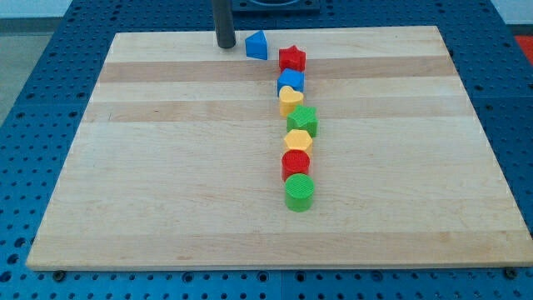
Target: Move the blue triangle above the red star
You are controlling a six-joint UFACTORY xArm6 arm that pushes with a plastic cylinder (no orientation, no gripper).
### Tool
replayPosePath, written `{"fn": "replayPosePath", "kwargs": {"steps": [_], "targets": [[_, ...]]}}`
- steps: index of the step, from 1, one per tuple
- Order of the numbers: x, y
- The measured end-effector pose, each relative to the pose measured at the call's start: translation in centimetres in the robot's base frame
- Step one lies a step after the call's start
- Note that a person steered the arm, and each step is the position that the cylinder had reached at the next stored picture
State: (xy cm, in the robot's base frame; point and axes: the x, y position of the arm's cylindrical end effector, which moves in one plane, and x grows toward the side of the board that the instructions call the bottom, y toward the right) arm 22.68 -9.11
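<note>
Just right of our tip (226,46) sits the blue triangle (256,45), apart from it; the red star (292,58) lies farther right. We carry no jaws, nothing held.

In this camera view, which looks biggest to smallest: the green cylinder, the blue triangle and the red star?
1. Green cylinder, though it sits nearest the camera, which flatters it.
2. Blue triangle and red star: too alike to rank.

Counter (166,167): pale wood, visible grain, smooth matt finish. Blue triangle (257,45) and red star (292,58): matt plastic.
</note>
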Motion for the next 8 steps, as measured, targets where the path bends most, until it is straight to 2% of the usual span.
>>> {"fn": "replayPosePath", "kwargs": {"steps": [4,5,6,7,8], "targets": [[0.1,7.1],[-0.6,6.6],[1.5,1.5],[3.7,3.5],[3.6,6.6]]}}
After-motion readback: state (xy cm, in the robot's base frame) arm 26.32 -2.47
